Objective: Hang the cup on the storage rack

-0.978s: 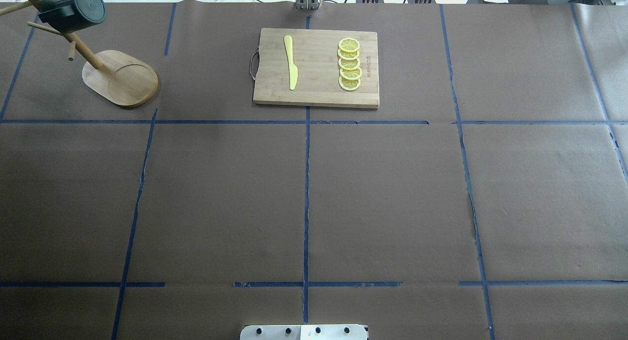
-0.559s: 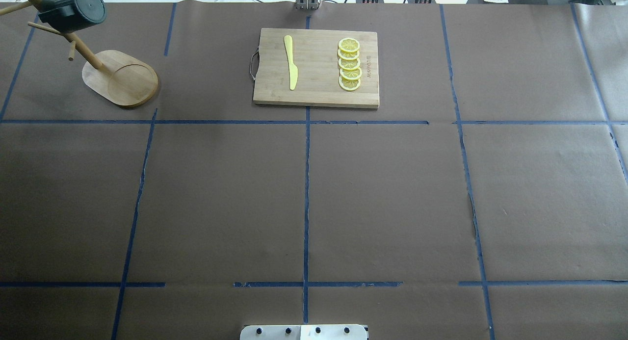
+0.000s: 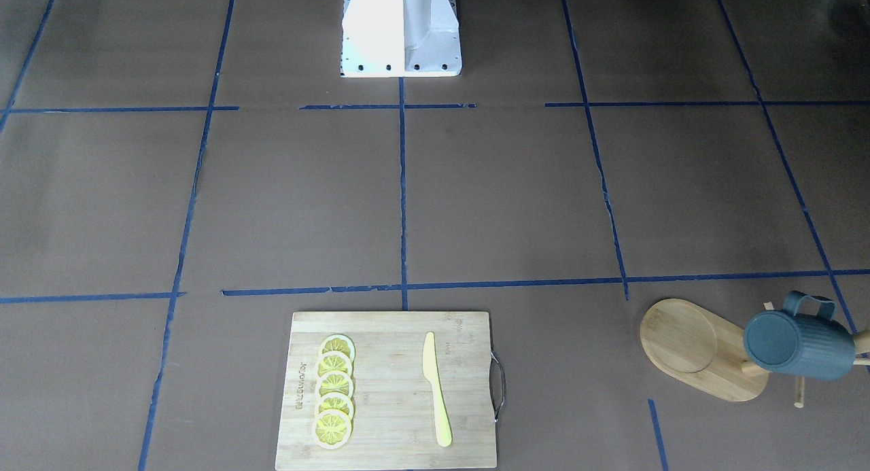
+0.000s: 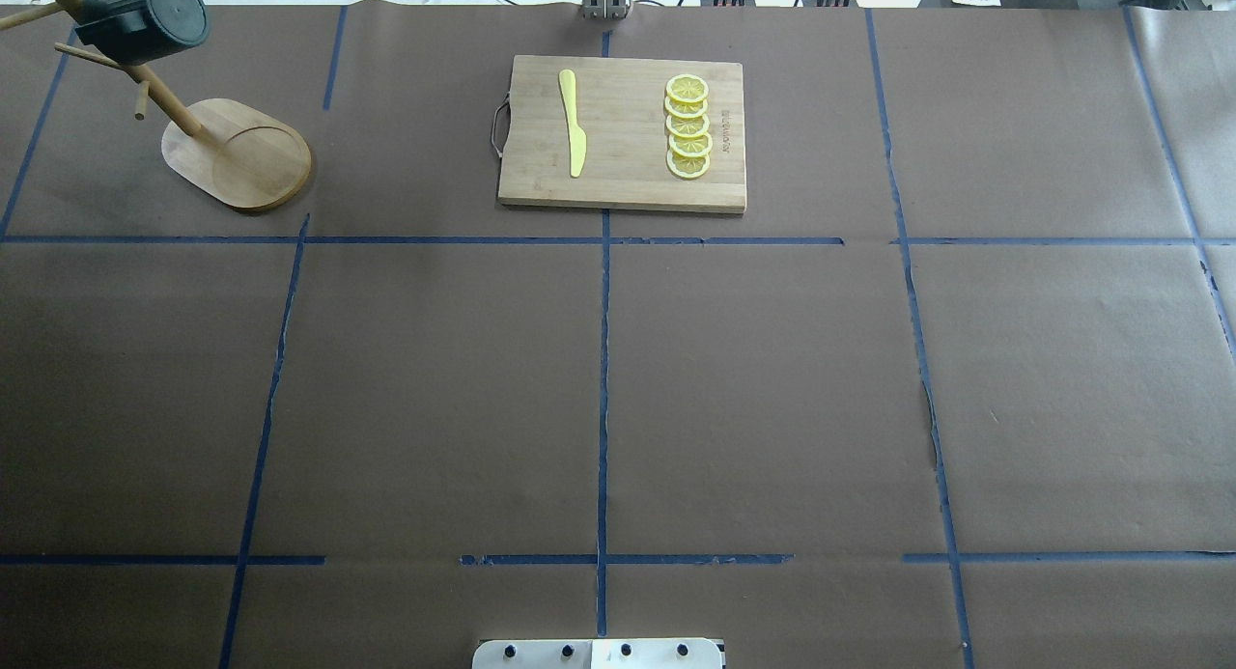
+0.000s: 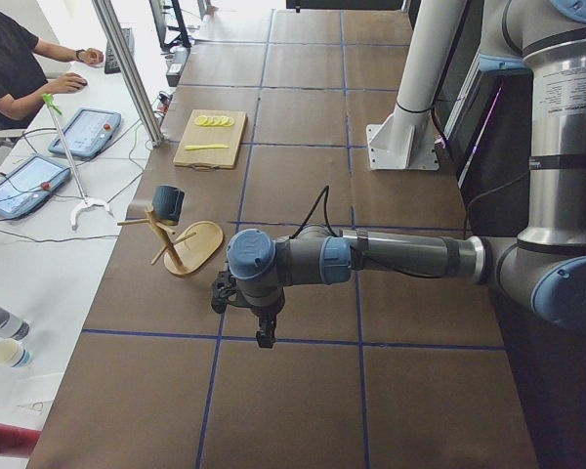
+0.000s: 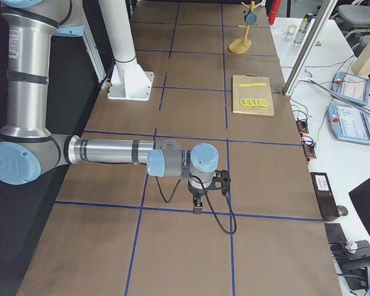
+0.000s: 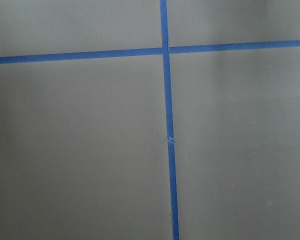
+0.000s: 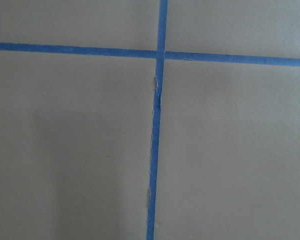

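Observation:
The dark teal-grey ribbed cup (image 4: pixel 145 17) hangs on a peg of the bamboo storage rack (image 4: pixel 237 153) at the table's far left corner, its bottom toward the overhead camera. In the front view the cup (image 3: pixel 798 345) sits beside the rack's oval base (image 3: pixel 693 345), handle up. Both also show in the left side view, cup (image 5: pixel 166 203) and rack (image 5: pixel 197 244). My left gripper (image 5: pixel 264 337) shows only in the left side view and my right gripper (image 6: pixel 197 208) only in the right side view. Both hang well above bare table, far from the rack. I cannot tell whether they are open or shut.
A bamboo cutting board (image 4: pixel 623 133) with a yellow knife (image 4: pixel 573 124) and several lemon slices (image 4: pixel 688 126) lies at the far middle. The robot's white base (image 3: pixel 401 29) stands at the near edge. Both wrist views show only brown paper with blue tape lines.

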Controlling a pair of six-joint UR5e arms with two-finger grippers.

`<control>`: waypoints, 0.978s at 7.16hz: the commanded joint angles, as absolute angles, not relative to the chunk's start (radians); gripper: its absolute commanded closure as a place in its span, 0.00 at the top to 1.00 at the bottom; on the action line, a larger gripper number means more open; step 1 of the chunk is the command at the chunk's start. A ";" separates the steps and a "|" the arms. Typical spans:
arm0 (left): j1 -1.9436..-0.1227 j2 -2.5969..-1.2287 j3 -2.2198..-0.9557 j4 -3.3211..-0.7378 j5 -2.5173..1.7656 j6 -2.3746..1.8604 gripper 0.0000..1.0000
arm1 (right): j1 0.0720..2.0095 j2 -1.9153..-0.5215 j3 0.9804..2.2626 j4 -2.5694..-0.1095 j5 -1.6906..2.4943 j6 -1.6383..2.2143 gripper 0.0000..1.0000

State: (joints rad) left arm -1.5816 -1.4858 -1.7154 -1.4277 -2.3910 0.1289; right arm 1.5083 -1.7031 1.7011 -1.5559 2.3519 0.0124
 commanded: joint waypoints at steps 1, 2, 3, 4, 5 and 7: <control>-1.582 -1.486 -1.710 -1.427 -2.387 0.126 1.00 | 1.509 -1.706 1.700 -1.557 2.362 0.012 1.00; -1.582 -1.480 -1.707 -1.427 -2.382 0.114 1.00 | 1.509 -1.706 1.698 -1.555 2.356 0.012 1.00; -1.582 -1.485 -1.706 -1.428 -2.340 0.112 1.00 | 1.508 -1.700 1.694 -1.555 2.353 0.012 1.00; -1.582 -1.488 -1.707 -1.428 -2.330 0.110 1.00 | 1.508 -1.697 1.684 -1.551 2.359 0.014 1.00; -1.582 -1.488 -1.704 -1.428 -2.330 0.107 1.00 | 1.508 -1.697 1.686 -1.552 2.362 0.014 1.00; -1.582 -1.489 -1.709 -1.428 -2.338 0.109 1.00 | 1.508 -1.707 1.681 -1.551 2.367 0.014 1.00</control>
State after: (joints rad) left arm -1.5815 -1.4887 -1.7058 -1.4288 -2.3361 0.1089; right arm 1.5080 -1.7025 1.6857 -1.5520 2.3642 0.0137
